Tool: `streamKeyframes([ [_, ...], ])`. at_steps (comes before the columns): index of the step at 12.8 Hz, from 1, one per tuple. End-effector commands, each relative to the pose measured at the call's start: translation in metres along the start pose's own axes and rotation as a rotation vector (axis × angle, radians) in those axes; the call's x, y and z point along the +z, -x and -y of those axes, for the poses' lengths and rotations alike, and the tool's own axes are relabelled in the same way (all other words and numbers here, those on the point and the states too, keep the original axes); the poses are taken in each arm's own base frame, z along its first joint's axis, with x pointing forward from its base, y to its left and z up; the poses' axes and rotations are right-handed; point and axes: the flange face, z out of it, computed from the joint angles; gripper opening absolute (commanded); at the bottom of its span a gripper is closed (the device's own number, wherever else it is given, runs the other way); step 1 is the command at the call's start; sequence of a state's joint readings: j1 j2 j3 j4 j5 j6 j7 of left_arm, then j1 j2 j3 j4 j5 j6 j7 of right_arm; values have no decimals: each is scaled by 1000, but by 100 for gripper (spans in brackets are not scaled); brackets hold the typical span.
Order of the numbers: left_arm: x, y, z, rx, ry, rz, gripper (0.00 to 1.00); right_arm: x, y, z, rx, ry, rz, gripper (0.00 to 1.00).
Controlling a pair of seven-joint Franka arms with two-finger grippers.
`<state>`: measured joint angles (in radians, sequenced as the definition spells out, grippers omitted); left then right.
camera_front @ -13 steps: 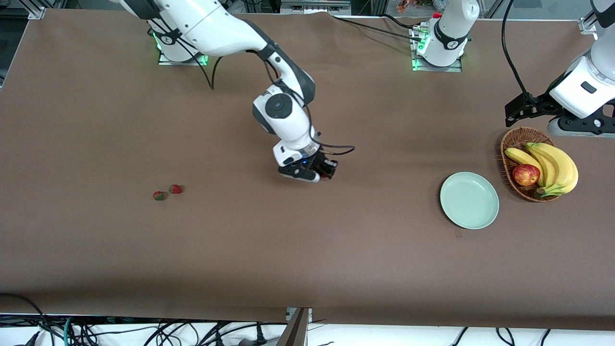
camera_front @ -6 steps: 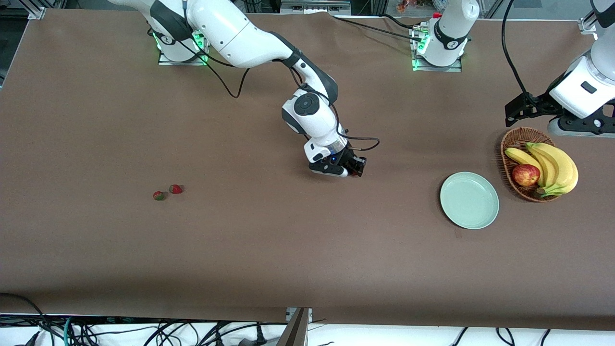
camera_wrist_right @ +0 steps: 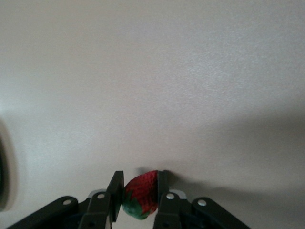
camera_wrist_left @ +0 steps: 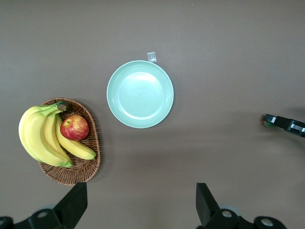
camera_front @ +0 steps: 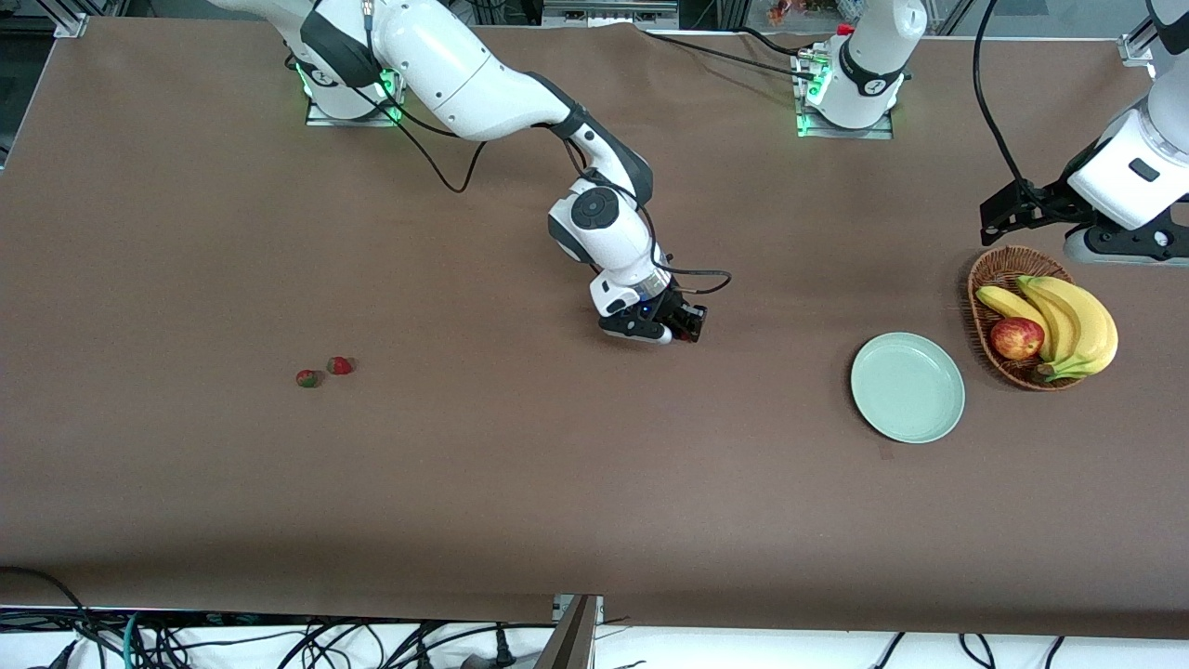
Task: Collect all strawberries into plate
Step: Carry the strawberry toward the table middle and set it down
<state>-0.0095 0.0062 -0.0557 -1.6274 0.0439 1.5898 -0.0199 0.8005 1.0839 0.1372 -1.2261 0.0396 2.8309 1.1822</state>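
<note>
Since the earliest frame, the right gripper (camera_front: pixel 689 332) has travelled from mid-table toward the left arm's end; over the last half second it has scarcely shifted. It hangs above bare brown table (camera_front: pixel 520 483), jaws clamped on one strawberry (camera_wrist_right: pixel 142 193), red body between the fingers (camera_wrist_right: pixel 115 195), green top toward the wrist camera. In the front view the berry is hidden by the fingers.

Two more strawberries lie close together on the table toward the right arm's end, well apart from this gripper: one redder (camera_front: pixel 340 365), one greener (camera_front: pixel 307 378), the greener slightly nearer the front camera.

Toward the left arm's end from the right gripper sits the plate (camera_front: pixel 908 387), pale mint, well apart from the gripper, nothing in it. Just beside the plate, toward the same end, stands a wicker basket (camera_front: pixel 996 275) holding bananas (camera_front: pixel 1077 321) and an apple (camera_front: pixel 1016 337).

Left gripper (camera_wrist_left: pixel 138 202) waits high over the table near plate and basket, fingers spread wide, holding nothing. A small pale tag (camera_wrist_left: pixel 151 57) lies against the plate's rim.
</note>
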Motion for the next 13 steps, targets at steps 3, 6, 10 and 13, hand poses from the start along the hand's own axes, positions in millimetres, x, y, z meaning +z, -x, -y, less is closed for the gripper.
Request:
streamKeyframes([
  [3, 33, -14, -3, 9, 17, 70, 100, -29, -24, 26, -13, -16, -34, 100],
  [6, 99, -49, -22, 45, 22, 168, 100, -91, -87, 35, -72, 117, -15, 100],
  [10, 186, -82, -89, 105, 169, 223, 100, -151, -163, 2, -184, 319, 77, 100],
  [13, 220, -87, -177, 226, 205, 172, 100, -195, -233, -58, -361, 431, 219, 100],
])
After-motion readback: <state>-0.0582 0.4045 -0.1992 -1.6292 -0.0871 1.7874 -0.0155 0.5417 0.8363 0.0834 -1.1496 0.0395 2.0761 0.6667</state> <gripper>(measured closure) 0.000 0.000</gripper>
